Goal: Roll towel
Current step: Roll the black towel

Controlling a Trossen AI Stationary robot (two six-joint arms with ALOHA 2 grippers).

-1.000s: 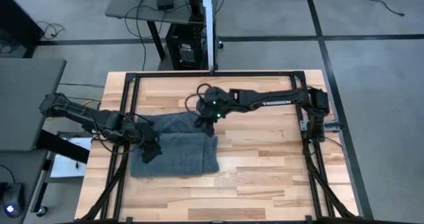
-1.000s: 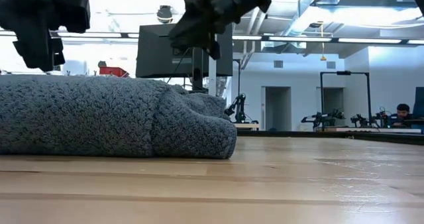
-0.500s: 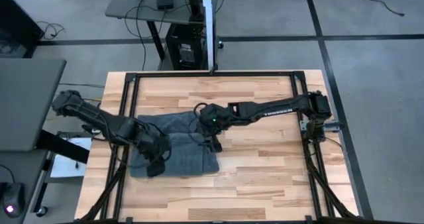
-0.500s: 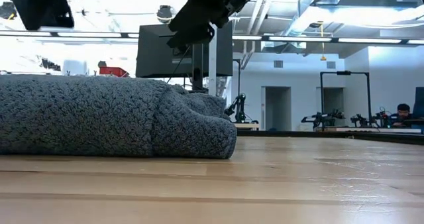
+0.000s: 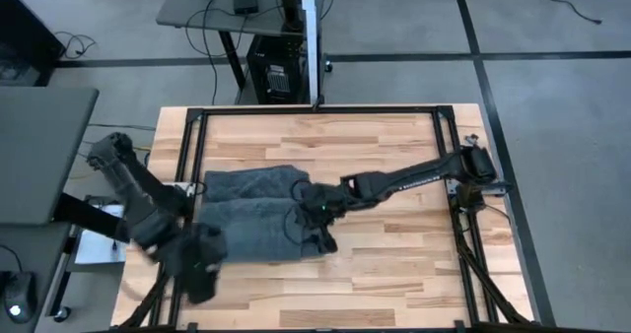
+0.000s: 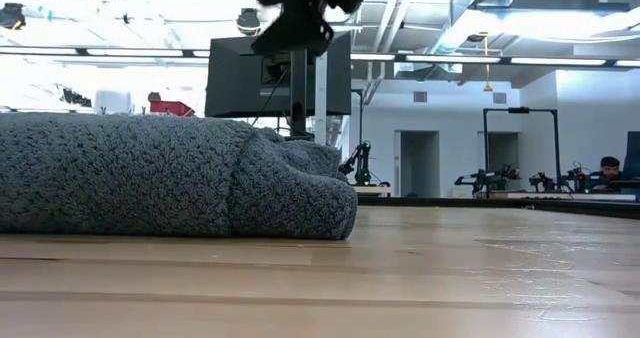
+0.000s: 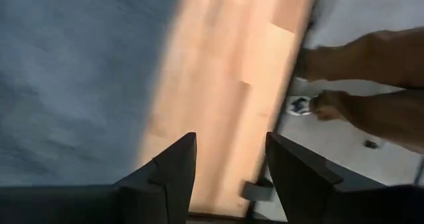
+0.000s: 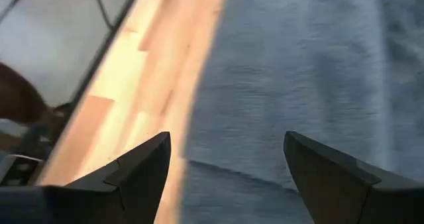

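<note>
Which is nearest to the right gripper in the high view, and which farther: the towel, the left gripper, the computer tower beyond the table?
1. Towel: directly under the right gripper, at the towel's right end.
2. Left gripper: off the towel's left front corner.
3. Computer tower: on the floor beyond the table's far edge.

Two slim black jointed arms, the right arm lettered white with a green light near its wrist
</note>
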